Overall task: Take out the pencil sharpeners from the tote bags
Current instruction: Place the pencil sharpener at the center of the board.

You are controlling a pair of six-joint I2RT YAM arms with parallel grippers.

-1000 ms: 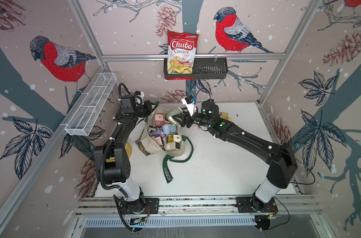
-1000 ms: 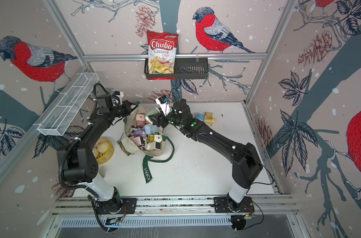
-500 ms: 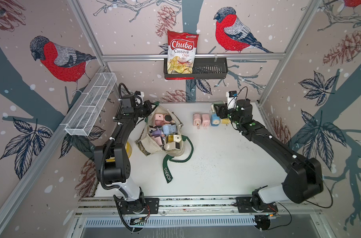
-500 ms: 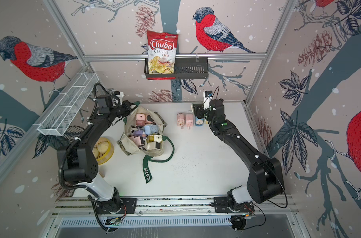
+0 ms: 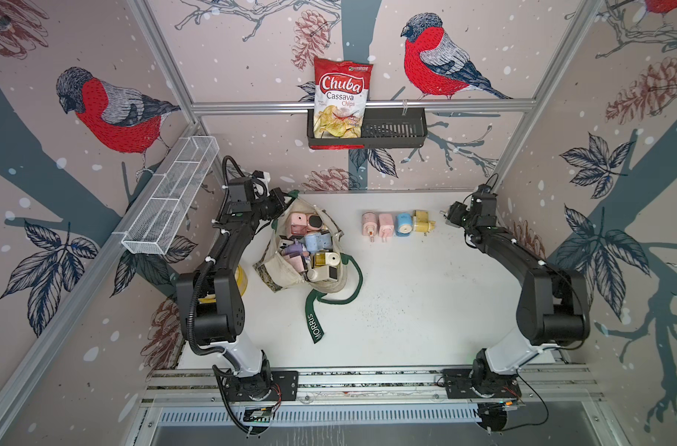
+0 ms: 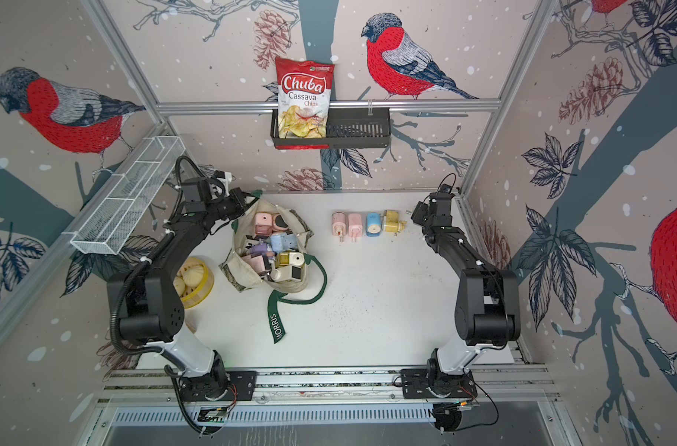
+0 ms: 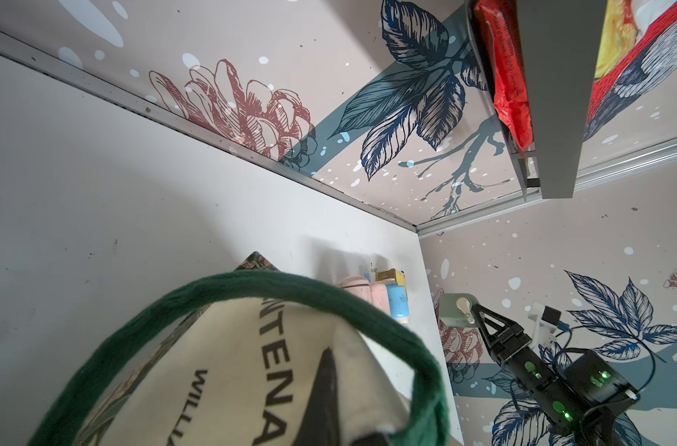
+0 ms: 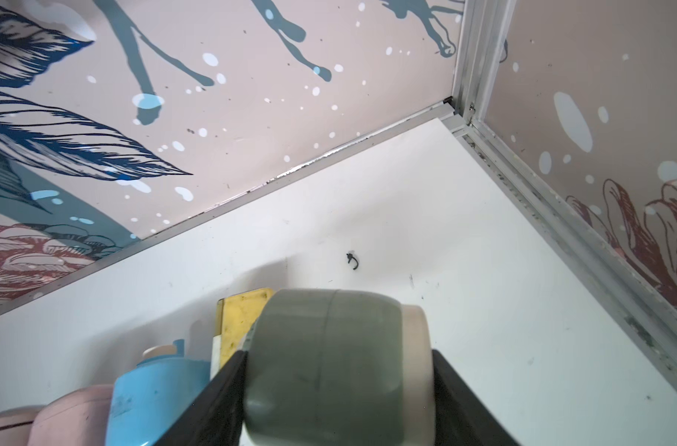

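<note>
- On the white tabletop (image 5: 406, 309), nearest the arm bases, a dark green strap lettered "MORRIS" (image 5: 314, 322) trails from the bag.
- A round yellow bowl of pale discs (image 6: 209, 278) sits beside the left arm.
- The cream canvas tote bag with a leaf-patterned base (image 5: 286, 272) lies open, and a heap of pastel plastic crank sharpeners (image 5: 312, 241) shows in its mouth.
- The left gripper (image 5: 282, 199) is pinched tight on the bag's far rim, by its green handle.
- Beyond the bag, four sharpeners stand in a row on the table: pink (image 5: 369, 224), pink (image 5: 386, 226), blue (image 5: 404, 224), yellow (image 5: 422, 221).
- The right gripper (image 5: 449, 216) clasps a grey-green sharpener with a cream end (image 8: 329, 347) just beside the yellow one. I cannot tell whether it touches the table.
- On the back wall, a red-and-white chips bag (image 5: 341, 100) stands in a black slotted basket (image 5: 395, 127).
</note>
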